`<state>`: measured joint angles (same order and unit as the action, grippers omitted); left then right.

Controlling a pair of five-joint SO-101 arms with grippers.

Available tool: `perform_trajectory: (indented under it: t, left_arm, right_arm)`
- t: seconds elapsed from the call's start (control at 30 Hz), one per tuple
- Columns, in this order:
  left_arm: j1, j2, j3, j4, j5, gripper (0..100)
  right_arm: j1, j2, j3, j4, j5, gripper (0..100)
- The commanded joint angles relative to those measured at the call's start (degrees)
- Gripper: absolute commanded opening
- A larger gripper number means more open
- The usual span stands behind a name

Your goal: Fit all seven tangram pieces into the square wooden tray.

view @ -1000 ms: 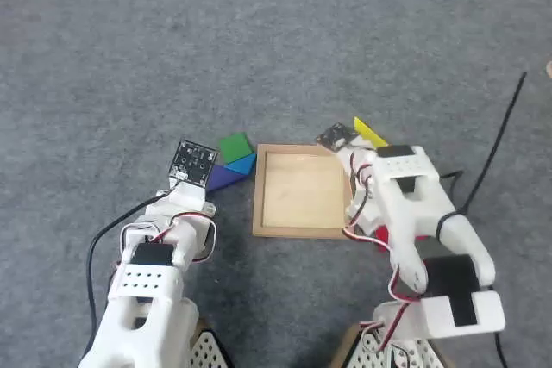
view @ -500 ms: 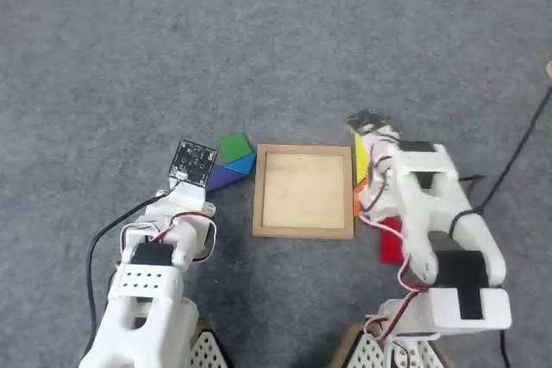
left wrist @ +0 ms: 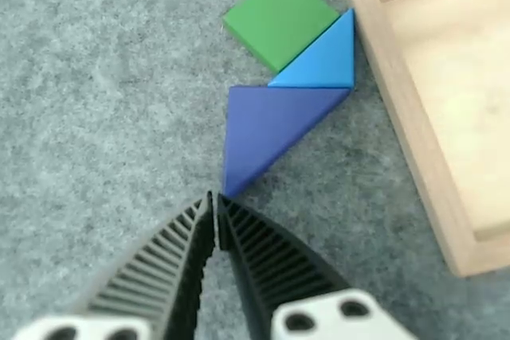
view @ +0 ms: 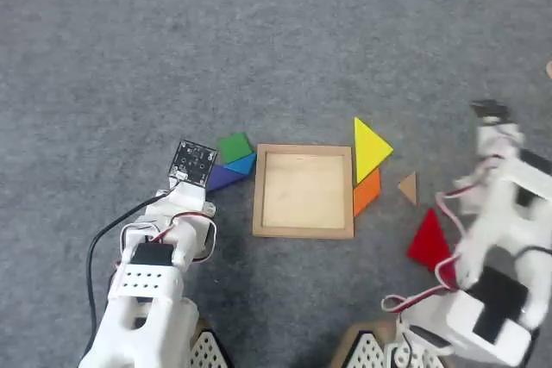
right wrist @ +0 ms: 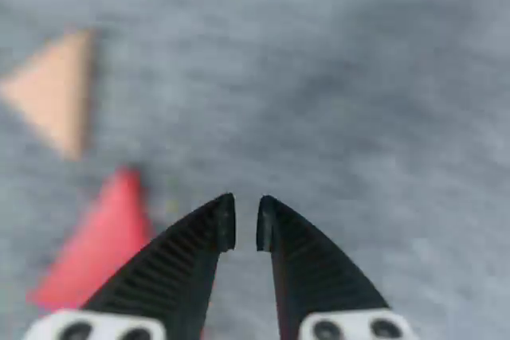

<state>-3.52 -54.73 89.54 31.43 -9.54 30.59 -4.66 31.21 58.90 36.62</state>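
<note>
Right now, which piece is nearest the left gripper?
The dark blue triangle: one corner lies just off the tips of the left gripper. The light blue triangle and green square lie beyond it.

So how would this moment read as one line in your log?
tray empty | all seven pieces outside it | left gripper shut by dark blue triangle | right gripper empty near red triangle

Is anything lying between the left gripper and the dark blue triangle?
Nothing visible does. The left gripper sits just short of a corner of the dark blue triangle, over bare carpet.
</note>
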Motion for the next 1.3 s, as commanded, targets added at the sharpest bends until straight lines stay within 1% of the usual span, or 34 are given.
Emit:
perform_trajectory:
  t: [0.0,0.03,0.1,0.17,0.27,0.4,0.5,0.6,0.7,0.87,1.0,1.1,1.27]
  left_arm:
    - [0.0,0.1,-2.4,-0.9,0.1,1]
    - [0.0,0.1,-2.4,-0.9,0.1,1]
    - [-0.1,0.1,-2.4,-0.9,0.1,1]
    - [-0.1,0.1,-2.4,-0.9,0.1,1]
    - [0.0,0.1,-2.4,-0.9,0.1,1]
    - [0.0,0.1,-2.4,-0.9,0.1,1]
    - [0.0,0.1,-2.4,-0.9,0.1,1]
    - [0.0,0.1,-2.4,-0.9,0.1,1]
    - [0.0,0.1,-2.4,-0.9,0.1,1]
    - [0.0,0.1,-2.4,-0.9,0.1,1]
    - [0.0,0.1,-2.4,-0.9,0.1,1]
    - [0.0,0.1,-2.4,-0.9,0.1,1]
    - [0.0,0.1,-2.4,-0.9,0.1,1]
  right_arm:
    - [6.4,-3.2,-4.7,3.6,2.0,6.1]
    - [5.8,-3.4,-4.6,6.6,2.8,6.2]
    - [1.5,-3.6,-3.1,14.2,5.7,7.2]
    - [-2.8,-5.1,-0.4,18.2,7.4,9.5]
    - [-6.2,-10.9,5.5,18.5,8.4,10.1]
    - [-12.0,-23.0,17.6,19.0,12.1,10.1]
    - [-16.1,-31.3,25.3,19.0,12.2,10.1]
    - [-18.3,-34.9,28.4,21.7,12.3,10.1]
    - [-19.4,-34.0,28.2,25.8,12.3,10.1]
    - [-18.2,-29.4,26.1,26.1,10.9,10.1]
    - [-18.0,-20.6,22.3,26.3,10.7,10.1]
    - [-17.8,-12.0,19.9,24.6,10.2,10.1]
    - [-17.8,0.1,15.6,17.3,5.2,10.1]
